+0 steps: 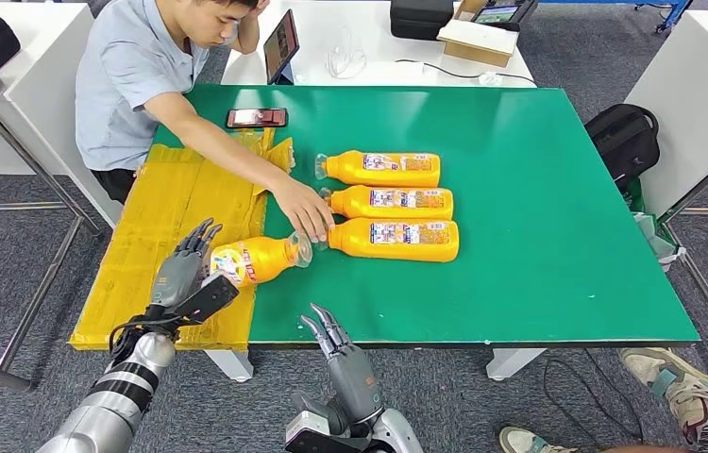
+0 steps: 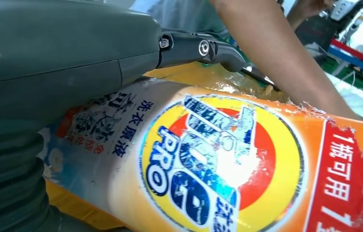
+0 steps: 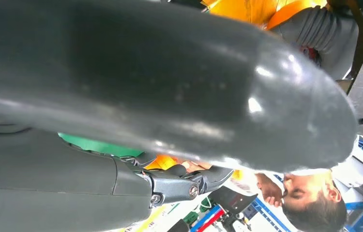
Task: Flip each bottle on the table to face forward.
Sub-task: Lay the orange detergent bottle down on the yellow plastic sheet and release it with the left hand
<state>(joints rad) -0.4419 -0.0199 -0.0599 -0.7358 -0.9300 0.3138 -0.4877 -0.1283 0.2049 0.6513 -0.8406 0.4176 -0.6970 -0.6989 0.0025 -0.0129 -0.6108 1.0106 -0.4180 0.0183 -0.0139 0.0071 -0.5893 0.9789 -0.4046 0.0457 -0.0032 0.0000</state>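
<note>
Bottle (image 1: 254, 259) lying on bench (image 1: 558, 236), long axis crosswise, base against left hand (image 1: 183, 269) whose fingers (image 1: 201, 234) are open; right hand (image 1: 336, 349) farther, fingers spread, holding nothing.

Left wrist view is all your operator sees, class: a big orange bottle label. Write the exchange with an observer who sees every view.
Operator: How many bottles are there?
Observer: Four; three lie in a row on the green table.
Operator: Where is mine?
Observer: Your bottle lies at the table's edge by the yellow sheet, against the left hand.
Operator: Anyone near?
Observer: A person's hand is at its cap end.
</note>
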